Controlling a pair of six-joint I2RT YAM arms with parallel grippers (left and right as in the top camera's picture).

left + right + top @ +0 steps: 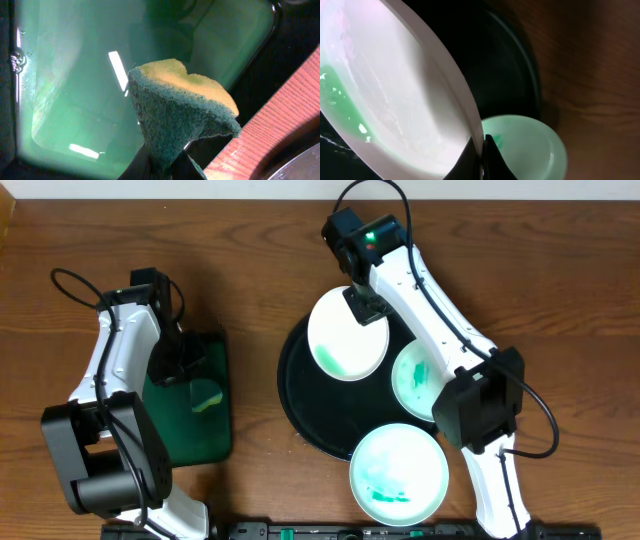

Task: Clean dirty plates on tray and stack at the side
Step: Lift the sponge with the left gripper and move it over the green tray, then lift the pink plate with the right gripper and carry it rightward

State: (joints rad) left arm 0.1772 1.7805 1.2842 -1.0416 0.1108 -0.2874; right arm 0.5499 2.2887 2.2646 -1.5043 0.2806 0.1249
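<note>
We noted the right gripper (481,152) pinching a plate (347,335) by its rim, tilted over the tray (293,395). The left gripper (159,167), clamped on the sponge (180,105), sat well to the plate's left, above the green tray (200,435).

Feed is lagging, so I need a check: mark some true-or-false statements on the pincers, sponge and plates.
1. The right pincer grips a plate by its rim. True.
2. The left pincer is empty. False: it holds a sponge.
3. The sponge hangs over the green tray. True.
4. All three plates are stacked. False: the second plate and third plate lie apart, unstacked.
</note>
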